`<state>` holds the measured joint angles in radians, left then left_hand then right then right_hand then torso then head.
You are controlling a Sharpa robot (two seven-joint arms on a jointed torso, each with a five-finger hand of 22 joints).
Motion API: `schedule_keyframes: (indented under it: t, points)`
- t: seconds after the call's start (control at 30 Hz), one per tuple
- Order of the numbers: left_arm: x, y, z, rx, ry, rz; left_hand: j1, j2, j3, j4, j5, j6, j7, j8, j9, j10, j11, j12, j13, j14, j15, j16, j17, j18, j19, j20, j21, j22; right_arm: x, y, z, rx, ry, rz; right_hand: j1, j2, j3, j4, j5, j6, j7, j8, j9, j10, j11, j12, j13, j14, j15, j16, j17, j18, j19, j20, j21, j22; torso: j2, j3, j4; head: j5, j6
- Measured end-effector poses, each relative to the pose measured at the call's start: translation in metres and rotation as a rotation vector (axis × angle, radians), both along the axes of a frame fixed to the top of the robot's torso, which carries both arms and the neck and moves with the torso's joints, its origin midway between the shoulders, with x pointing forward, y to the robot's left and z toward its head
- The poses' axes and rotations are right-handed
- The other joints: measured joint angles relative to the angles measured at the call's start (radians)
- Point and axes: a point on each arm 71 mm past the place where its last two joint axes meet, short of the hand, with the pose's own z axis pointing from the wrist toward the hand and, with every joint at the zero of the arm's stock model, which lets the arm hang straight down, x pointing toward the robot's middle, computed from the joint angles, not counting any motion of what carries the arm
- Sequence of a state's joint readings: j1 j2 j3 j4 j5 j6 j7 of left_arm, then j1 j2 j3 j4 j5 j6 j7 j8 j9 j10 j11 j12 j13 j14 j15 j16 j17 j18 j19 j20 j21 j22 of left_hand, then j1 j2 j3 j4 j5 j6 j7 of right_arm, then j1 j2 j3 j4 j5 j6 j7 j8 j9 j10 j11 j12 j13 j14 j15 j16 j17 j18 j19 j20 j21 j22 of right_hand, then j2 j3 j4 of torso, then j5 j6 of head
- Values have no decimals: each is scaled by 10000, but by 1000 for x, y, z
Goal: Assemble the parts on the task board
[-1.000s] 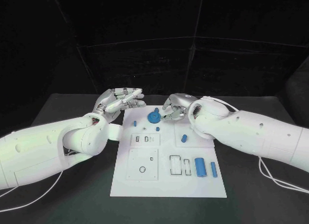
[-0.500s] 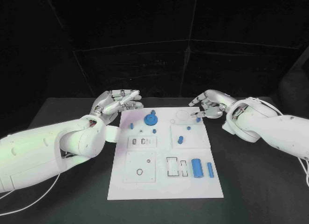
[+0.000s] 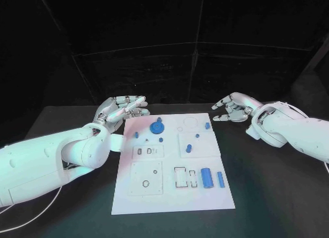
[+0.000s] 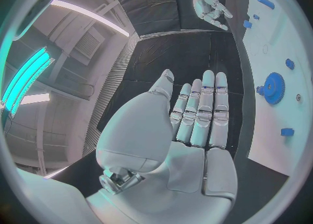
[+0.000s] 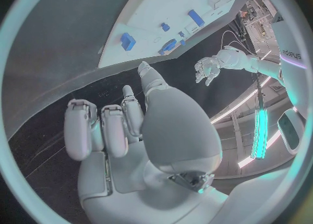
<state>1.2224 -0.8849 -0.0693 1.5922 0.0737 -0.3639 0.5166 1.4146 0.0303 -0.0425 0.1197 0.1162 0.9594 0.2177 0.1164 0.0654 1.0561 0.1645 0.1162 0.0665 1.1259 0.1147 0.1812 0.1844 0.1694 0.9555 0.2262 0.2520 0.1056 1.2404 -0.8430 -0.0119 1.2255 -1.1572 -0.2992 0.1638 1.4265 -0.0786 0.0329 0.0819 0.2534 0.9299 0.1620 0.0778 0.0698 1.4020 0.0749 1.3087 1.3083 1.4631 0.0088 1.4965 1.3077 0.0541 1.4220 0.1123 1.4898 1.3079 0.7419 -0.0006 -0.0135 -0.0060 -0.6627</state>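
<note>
Head view: the task board [image 3: 171, 196] lies mid-table with a blue gear [image 3: 157, 128] seated near its far edge, while two blue cylinders [image 3: 206, 178] lie loose near its near right corner. Left hand [image 3: 121, 109] and right hand [image 3: 235, 106] flank the board's far corners, fingers apart, holding nothing. Most of the assembly looks unfinished.

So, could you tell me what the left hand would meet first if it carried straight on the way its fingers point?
Probably the task board, near the blue gear: the left hand points right and down over the board's far left corner; depth is unclear.
</note>
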Motion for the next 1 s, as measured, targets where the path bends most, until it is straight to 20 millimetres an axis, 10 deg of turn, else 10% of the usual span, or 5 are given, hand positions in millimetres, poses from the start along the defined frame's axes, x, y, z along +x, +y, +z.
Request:
schedule_keyframes:
  t: [1.0]
  points:
    - [3,0,-2,30,3,52,0,0,28,-26,0,0,0,0,0,0,0,0,0,0,0,0,9,1,34,36,0,2,4,9,-29,-356,1008,392,120,-13,10,-147,0,7,8,-42,2,-34,36,-17,0,0,0,0,-2,0,1,0,0,-3,-3,-39,29,-46,-129]
